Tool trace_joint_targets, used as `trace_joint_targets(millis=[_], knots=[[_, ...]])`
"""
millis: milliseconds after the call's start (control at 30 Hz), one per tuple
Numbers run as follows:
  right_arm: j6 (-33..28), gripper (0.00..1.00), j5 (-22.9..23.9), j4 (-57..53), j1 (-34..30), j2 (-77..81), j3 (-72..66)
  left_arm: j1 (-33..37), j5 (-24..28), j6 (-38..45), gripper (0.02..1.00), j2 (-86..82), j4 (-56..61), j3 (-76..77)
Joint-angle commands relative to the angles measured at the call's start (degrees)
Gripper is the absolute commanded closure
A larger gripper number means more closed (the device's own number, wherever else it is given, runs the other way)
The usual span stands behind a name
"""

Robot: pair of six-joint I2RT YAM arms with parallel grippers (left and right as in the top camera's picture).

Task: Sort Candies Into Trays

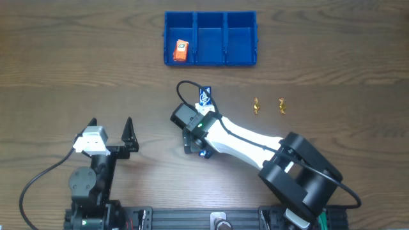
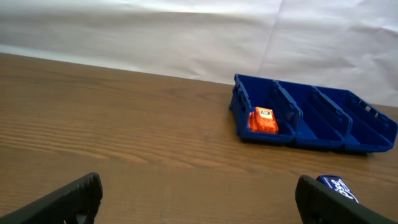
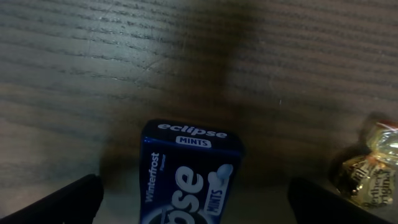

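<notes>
Across the wooden table (image 1: 64, 64), one orange wrapped candy (image 1: 181, 51) is already held in the blue three-bay plastic tray (image 1: 211, 63); a dark blue mint box (image 3: 186, 180) is straddled, ungripped, by the open right pincer (image 3: 189, 208); three gold-wrapped candies (image 1: 256, 106) alongside are left to sort.

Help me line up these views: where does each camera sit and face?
Top view: fixed overhead, facing down on the table, blue tray and both arms.
Left wrist view: on the left arm, facing across the table to the tray; own fingers show.
Right wrist view: on the right arm, facing down at the mint box and gold candy; own fingers.
Shared: the top and right wrist views show the mint box.
</notes>
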Motion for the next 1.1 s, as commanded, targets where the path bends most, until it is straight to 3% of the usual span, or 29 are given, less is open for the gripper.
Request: trace_joint_targets(millis=[33,233,467,533,900,1100], knots=[[1.5,0.04,1.4,0.4,0.1,1.1,0.7,-0.2,1.0,0.8,0.02,-0.3,-2.2,-0.9],[1.5,0.185,1.4,1.1,0.1,1.1,0.7,-0.2,1.0,0.8,0.023,-0.3,-2.2,-0.9],[1.5,0.597,1.4,1.2,0.1,1.1,0.7,-0.2,1.0,0.8,0.023,-0.3,-2.2,-0.9],[1.5,0.676,1.4,1.2,0.1,1.1,0.7,-0.2,1.0,0.8,0.023,-0.3,-2.2,-0.9],[2.6,0.829,1.9,1.4,0.1,-0.4,1.0,-0.2,1.0,0.8,0.02,-0.3,-2.2,-0.9],[0.8,0.836,11.5,-6.1,-0.7,-7.4,8.7,-0.2,1.0,0.8,0.023,-0.3,-2.2,-0.9]])
